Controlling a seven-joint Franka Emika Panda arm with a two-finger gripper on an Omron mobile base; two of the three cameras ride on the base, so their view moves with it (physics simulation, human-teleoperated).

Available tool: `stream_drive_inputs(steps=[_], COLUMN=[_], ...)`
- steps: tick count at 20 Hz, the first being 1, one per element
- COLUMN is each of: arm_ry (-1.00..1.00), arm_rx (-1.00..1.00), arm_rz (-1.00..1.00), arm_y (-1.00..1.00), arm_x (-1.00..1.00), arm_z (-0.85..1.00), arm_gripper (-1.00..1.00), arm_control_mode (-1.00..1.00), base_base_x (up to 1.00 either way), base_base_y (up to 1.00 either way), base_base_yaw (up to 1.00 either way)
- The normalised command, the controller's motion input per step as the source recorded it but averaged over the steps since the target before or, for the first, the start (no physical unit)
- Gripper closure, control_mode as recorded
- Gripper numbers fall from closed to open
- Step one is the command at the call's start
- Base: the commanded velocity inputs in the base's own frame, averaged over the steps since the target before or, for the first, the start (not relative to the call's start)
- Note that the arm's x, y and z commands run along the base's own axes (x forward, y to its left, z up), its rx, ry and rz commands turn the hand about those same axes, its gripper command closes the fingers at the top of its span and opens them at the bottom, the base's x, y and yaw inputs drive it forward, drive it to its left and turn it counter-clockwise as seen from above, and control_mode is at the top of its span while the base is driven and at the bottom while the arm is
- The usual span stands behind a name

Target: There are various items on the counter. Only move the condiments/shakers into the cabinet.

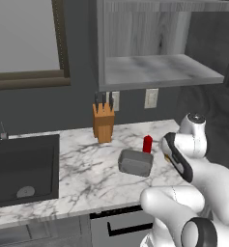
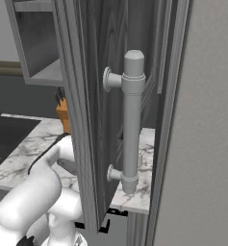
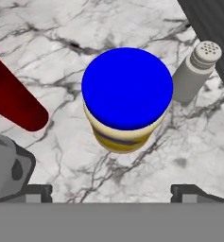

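Note:
Looking down from the hand, the blue-lidded yellow jar point(image 3: 126, 90) stands upright on the marble counter point(image 3: 85, 28). My gripper point(image 3: 112, 194) is open above it, and the jar sits just beyond the gap between the wide-apart fingertips point(image 3: 38, 191). The small pale shaker point(image 3: 196, 71) stands close to the jar on its right. The red squeeze bottle point(image 3: 14, 101) is to its left, seen also as the red squeeze bottle point(image 1: 147, 144) beside the grey pan point(image 1: 135, 162). The wooden knife block point(image 1: 103, 123) stands at the back wall. Above hangs the grey cabinet point(image 1: 159, 72), its shelf bare.
A dark sink basin point(image 1: 21, 166) lies at the counter's left end. A tall dark door panel with a grey bar handle point(image 2: 132, 120) stands close in front of the right base view and hides most of the counter. A corner of the pan point(image 3: 7, 165) sits near my left fingertip.

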Motion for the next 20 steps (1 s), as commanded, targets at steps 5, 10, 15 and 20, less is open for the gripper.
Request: stream_drive_inputs(steps=[5, 10, 15, 20], arm_ry=[-0.01, -0.04, -0.04, 0.0], arm_rx=[0.0, 0.0, 0.0, 0.0], arm_rz=[-0.05, -0.03, 0.0, 0.0], arm_y=[-0.06, -0.23, -0.34, -0.05], arm_x=[0.41, 0.28, 0.16, 0.24], arm_z=[-0.05, 0.0, 0.0, 0.0], arm_gripper=[-1.0, -1.0, -1.0, -1.0], arm_control_mode=[-1.0, -1.0, -1.0, -1.0], base_base_x=[0.0, 0.0, 0.0, 0.0], base_base_y=[0.0, 0.0, 0.0, 0.0], base_base_yaw=[0.0, 0.0, 0.0, 0.0])
